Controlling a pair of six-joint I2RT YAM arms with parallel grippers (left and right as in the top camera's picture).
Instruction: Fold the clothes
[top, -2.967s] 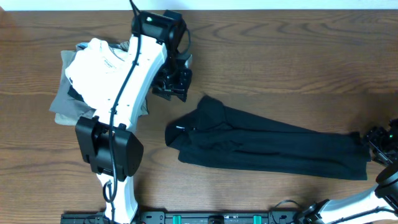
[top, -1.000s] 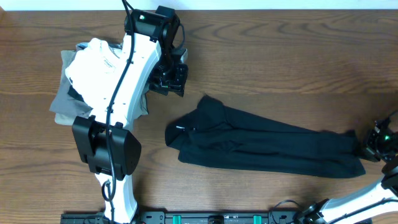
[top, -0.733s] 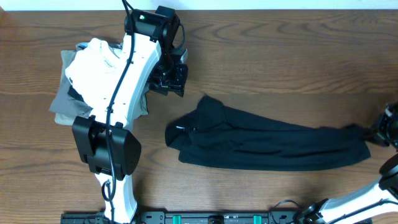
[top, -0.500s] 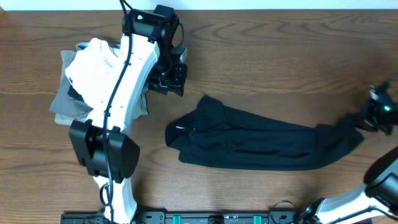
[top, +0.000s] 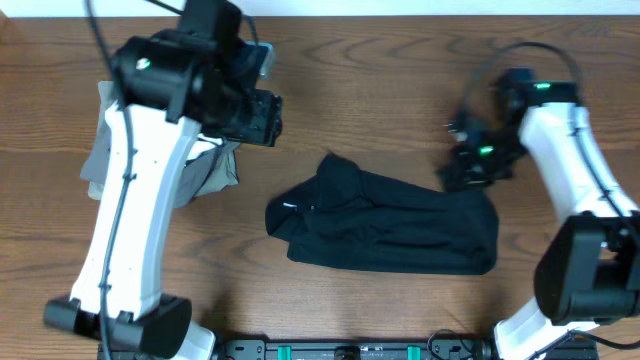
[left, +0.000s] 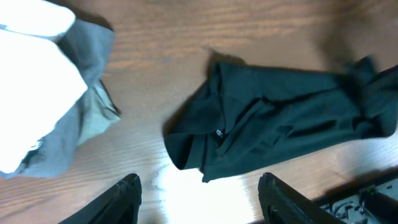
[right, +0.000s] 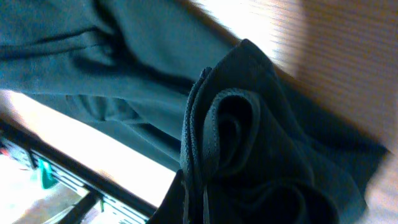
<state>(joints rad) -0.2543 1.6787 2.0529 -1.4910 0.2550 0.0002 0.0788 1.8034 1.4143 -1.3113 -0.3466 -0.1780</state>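
Bench: brown wood grain (top: 400, 70), bare across its 12 o'clock side, with a black rail along the 6 o'clock edge.
Trousers: the black pair of trousers lies at the bench's centre as a narrow band running 9 to 3 o'clock, with the waist end at 9 o'clock.
Done, by my reading: the sides look already folded in lengthwise, given how slim the band is, and the 3 o'clock end is raised off the wood and bunched.
Left to do: laying that end over toward the waist, flattening it, and likely one more crosswise fold.
Right arm: reaches in from 3 o'clock, wrist turned down over the trousers' 2 o'clock corner.
Right gripper (top: 466, 172): pressed together on a rolled wad of the trousers' end, as the wrist view shows.
Left arm: stretched up toward 11 o'clock, held above the bench and clear of the trousers.
Left gripper (left: 199, 183): fingers spread, nothing between them, looking down on the waist end.
Pile: a white garment (left: 34, 74) sits on grey cloth (left: 87, 99) at 10 o'clock, apart from the trousers.
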